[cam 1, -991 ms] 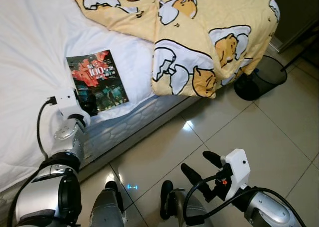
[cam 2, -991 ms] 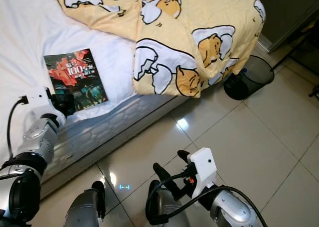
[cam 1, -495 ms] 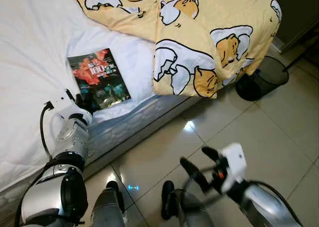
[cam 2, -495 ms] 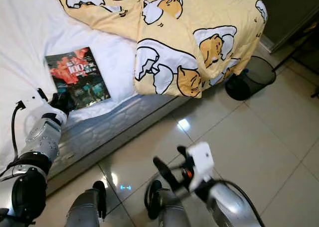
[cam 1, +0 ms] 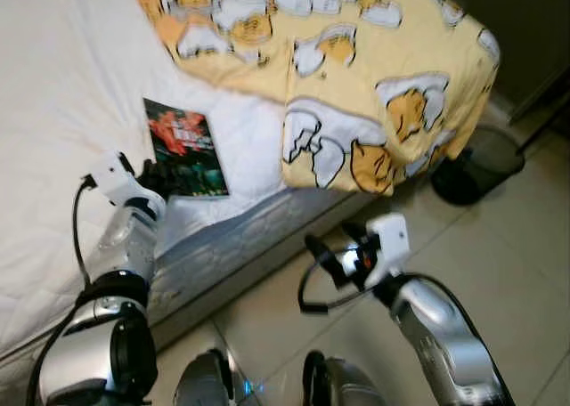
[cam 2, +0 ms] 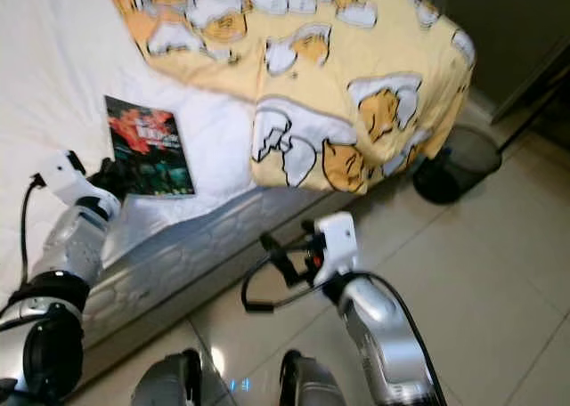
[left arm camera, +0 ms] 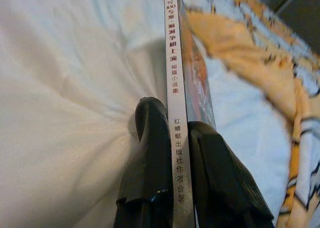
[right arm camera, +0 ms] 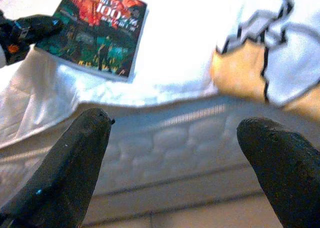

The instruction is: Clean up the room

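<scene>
Book [cam 1: 184, 158] lifted at a tilt near bed [cam 1: 62, 103] edge, long axis running away from left hand [left arm camera: 172, 188] clamped on its spine corner; right hand [right arm camera: 175, 163] gapes wide, farther off.

Book [right arm camera: 95, 33] cover: "100". Spine [left arm camera: 175, 113]: Chinese characters, "100", "短篇小说集".

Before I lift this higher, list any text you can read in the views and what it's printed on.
"100": large white number on the book's front cover; the small characters around it are too blurred to read.
Book's spine, between the left gripper's fingers: a column of Chinese characters, partly legible, not sure enough to quote.
Yellow blanket: cartoon pictures, no words.
</scene>
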